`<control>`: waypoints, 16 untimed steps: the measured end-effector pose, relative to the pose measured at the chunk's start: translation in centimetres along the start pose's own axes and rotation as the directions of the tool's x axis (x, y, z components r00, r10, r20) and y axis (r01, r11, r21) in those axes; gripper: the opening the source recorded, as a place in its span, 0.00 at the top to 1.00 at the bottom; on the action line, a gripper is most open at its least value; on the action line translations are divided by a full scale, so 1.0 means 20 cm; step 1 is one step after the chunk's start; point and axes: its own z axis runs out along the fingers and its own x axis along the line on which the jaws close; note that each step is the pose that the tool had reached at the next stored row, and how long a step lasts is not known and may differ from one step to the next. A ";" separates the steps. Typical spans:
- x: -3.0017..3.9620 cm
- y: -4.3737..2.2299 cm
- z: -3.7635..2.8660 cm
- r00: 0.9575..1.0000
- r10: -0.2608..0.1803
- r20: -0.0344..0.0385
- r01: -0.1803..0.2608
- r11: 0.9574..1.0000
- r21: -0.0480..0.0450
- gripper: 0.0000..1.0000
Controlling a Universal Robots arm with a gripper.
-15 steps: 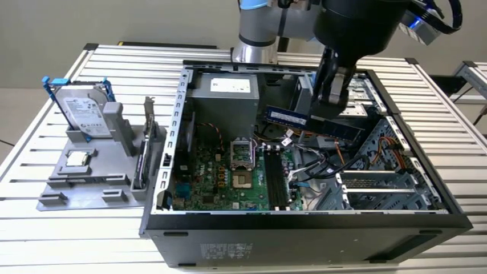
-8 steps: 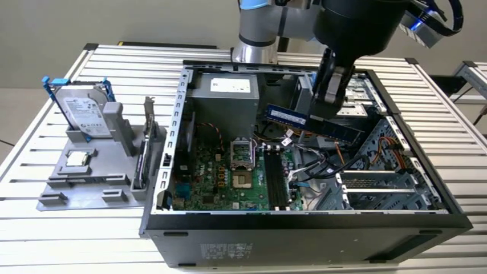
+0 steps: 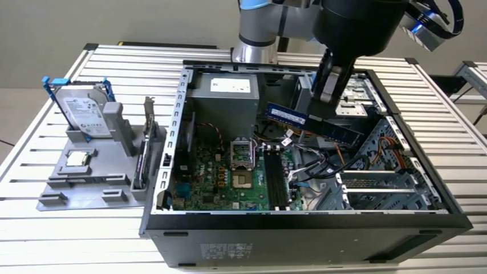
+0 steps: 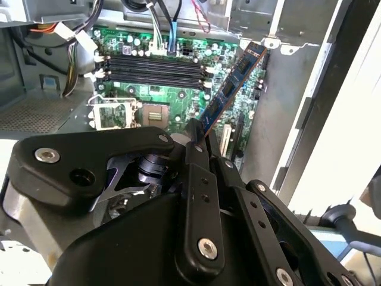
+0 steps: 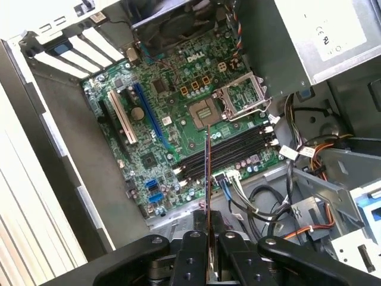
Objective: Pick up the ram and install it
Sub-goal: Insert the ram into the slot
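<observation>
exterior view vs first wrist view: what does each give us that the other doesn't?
Exterior view adds: the hard drive in its blue frame on the grey stand, at the exterior view's left of the computer case, and the slatted table. The ram reads as a tilted stick above the open case.
First wrist view adds: the ram seen edge-on, with the memory slots beyond it, and the white expansion slot.
Shared: the gripper shut on the ram, the motherboard, the processor socket and the power supply.
</observation>
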 end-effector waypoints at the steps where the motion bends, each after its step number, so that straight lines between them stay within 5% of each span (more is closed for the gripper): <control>1: 0.000 0.000 0.000 1.000 0.008 0.000 -0.008 1.000 0.000 1.00; 16: 0.000 0.000 0.005 0.991 0.132 -0.002 -0.132 0.991 -0.005 1.00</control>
